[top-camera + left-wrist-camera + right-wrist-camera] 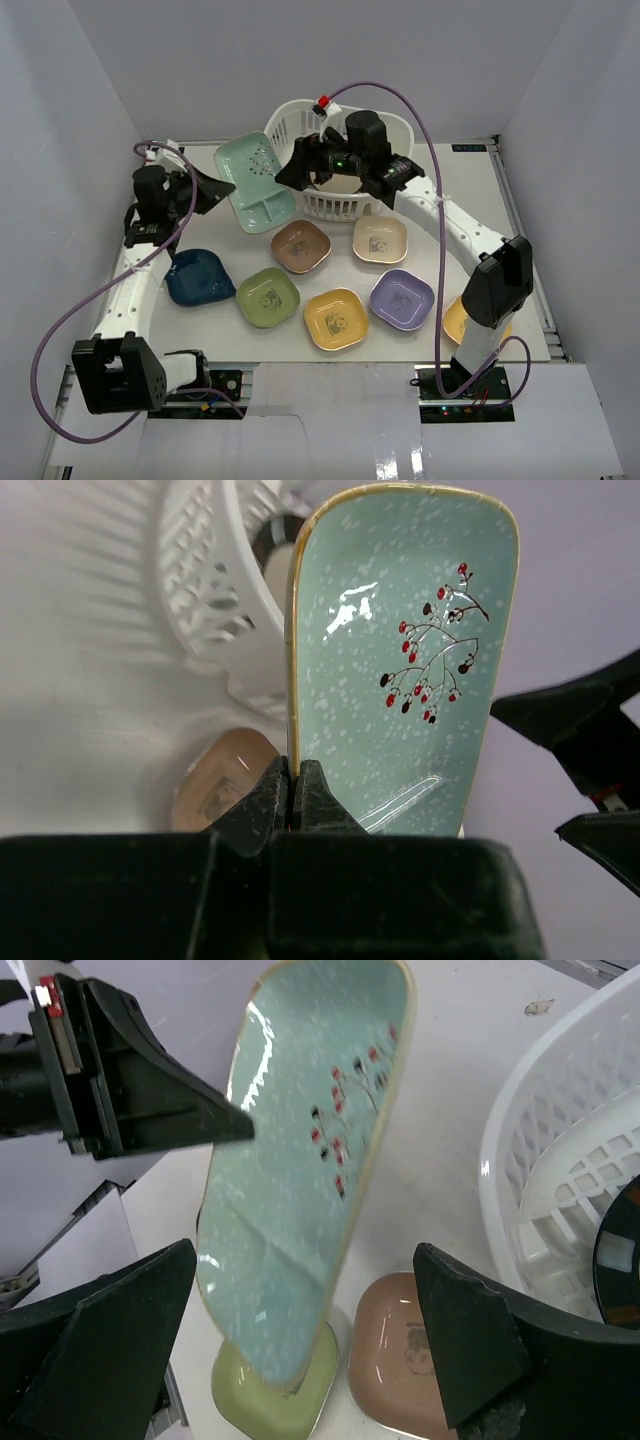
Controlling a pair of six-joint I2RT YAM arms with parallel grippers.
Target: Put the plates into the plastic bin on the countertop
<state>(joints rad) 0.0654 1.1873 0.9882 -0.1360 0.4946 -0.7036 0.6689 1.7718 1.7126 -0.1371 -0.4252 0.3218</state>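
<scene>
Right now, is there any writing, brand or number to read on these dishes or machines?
No text is legible in any view.
The mint-green tray: red-berry twig drawing, no words.
The yellow dish and neighbours: dark centre prints, too blurred to read.
The dark strip at the back right: too small to read.

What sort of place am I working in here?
Probably a lab test cell, not a kitchen: plain white walls box in a white tabletop, robot arms bolted at its edge, dishes spread out.

orange plate [452, 320] half behind r arm [497, 280], black plate [622, 1260] cropped
</scene>
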